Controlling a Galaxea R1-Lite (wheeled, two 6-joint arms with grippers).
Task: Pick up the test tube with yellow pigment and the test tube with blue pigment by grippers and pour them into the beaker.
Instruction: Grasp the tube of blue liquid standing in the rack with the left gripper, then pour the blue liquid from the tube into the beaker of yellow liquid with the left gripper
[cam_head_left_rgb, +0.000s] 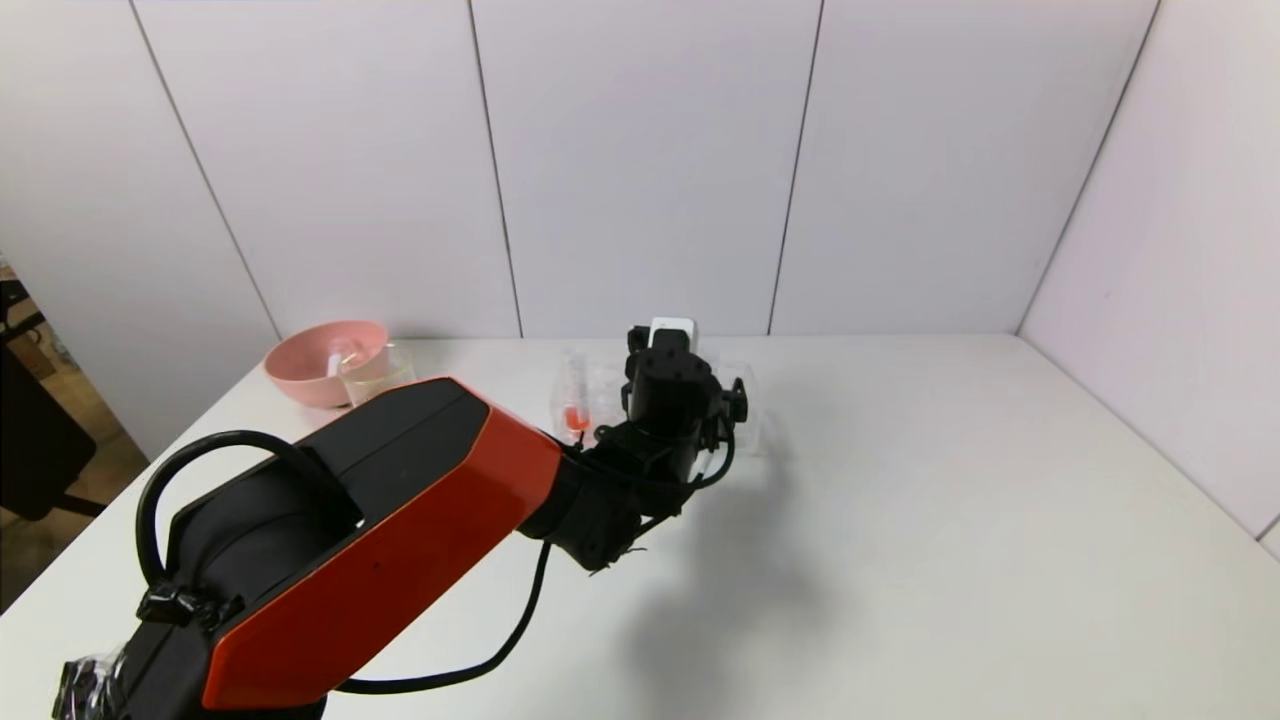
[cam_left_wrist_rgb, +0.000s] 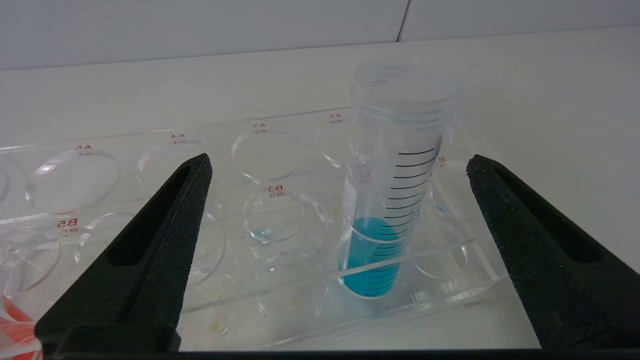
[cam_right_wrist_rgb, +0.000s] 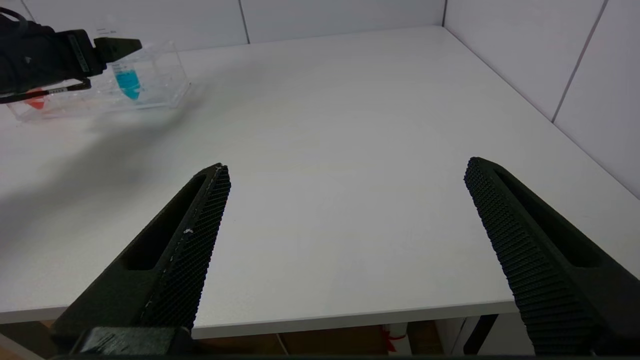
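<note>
A: Head view first. What's the left arm doing?

B: It reaches across the white tabletop (cam_head_left_rgb: 900, 520) to the clear tube rack (cam_head_left_rgb: 590, 395) near the back wall. Its body hides the left pincer (cam_head_left_rgb: 672, 345) tips here. The beaker (cam_head_left_rgb: 378, 372) stands just beside the pink bowl (cam_head_left_rgb: 325, 360), well to the left of the rack. A red-liquid tube (cam_head_left_rgb: 573, 415) shows in the rack; I see no yellow one.

A: Left wrist view?

B: The pincer fingers (cam_left_wrist_rgb: 165, 225) stand wide apart, holding nothing. The test tube with blue pigment (cam_left_wrist_rgb: 392, 185) stands upright in the rack between them, nearer one finger, untouched.

A: Risks?

B: Since the tube sits off-centre, I'd expect one finger to touch first and tip it against the hole, or drag the light rack. A tilted lift could spill.

A: Right wrist view?

B: The right pincer (cam_right_wrist_rgb: 345, 170) hangs spread and empty near the tabletop's front edge, well apart from the rack. Plain pale wall panels close in the back and right.
</note>
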